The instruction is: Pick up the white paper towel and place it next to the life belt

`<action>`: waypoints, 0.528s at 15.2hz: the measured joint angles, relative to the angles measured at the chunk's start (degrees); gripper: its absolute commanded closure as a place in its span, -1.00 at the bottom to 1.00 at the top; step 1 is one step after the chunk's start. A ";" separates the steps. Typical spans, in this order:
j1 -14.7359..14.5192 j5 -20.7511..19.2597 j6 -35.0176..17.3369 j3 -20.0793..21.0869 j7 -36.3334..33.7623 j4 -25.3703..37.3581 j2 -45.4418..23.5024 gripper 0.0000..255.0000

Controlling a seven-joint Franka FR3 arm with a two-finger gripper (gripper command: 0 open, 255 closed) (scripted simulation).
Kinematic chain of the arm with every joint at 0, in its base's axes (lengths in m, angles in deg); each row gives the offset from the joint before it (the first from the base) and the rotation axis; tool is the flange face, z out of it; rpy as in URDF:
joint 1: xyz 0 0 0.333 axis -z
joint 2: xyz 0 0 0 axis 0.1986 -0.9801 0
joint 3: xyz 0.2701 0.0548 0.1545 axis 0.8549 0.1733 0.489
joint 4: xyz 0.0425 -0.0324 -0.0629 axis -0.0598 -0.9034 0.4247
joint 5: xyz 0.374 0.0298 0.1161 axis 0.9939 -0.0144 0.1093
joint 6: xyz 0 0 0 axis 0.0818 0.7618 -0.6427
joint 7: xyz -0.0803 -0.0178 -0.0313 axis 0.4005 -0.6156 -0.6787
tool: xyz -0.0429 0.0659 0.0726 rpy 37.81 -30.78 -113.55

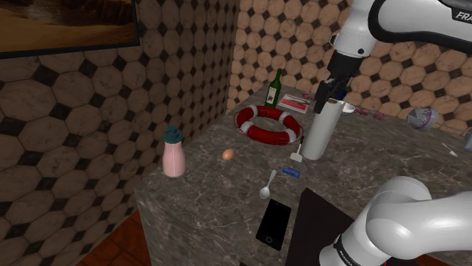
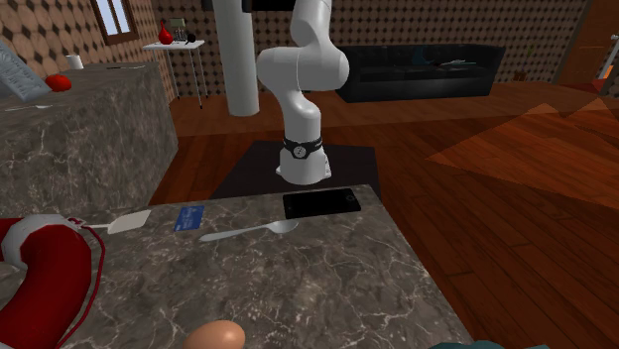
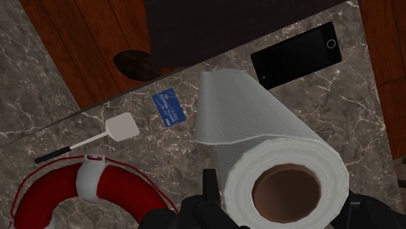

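The white paper towel roll is held upright in the air above the counter, toward the shoulder view's right. My black gripper is at its top. In the wrist view the gripper clasps the roll near its upper end, one finger on each side of the cardboard core. The red and white life belt lies flat on the marble counter. The life belt also shows beside the gripper, and the life belt sits at the second exterior view's lower left.
A small white paddle, a blue card, a spoon and a black phone lie between the life belt and the counter's near edge. An egg, a pink bottle and a green bottle stand around the belt.
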 measured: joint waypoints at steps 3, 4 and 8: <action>-0.05 0.14 2.01 0.16 0.09 2.98 -0.98 1.00; -0.08 0.18 2.57 0.18 0.13 4.11 -1.53 1.00; -0.12 0.30 5.33 0.32 0.33 8.22 -2.89 1.00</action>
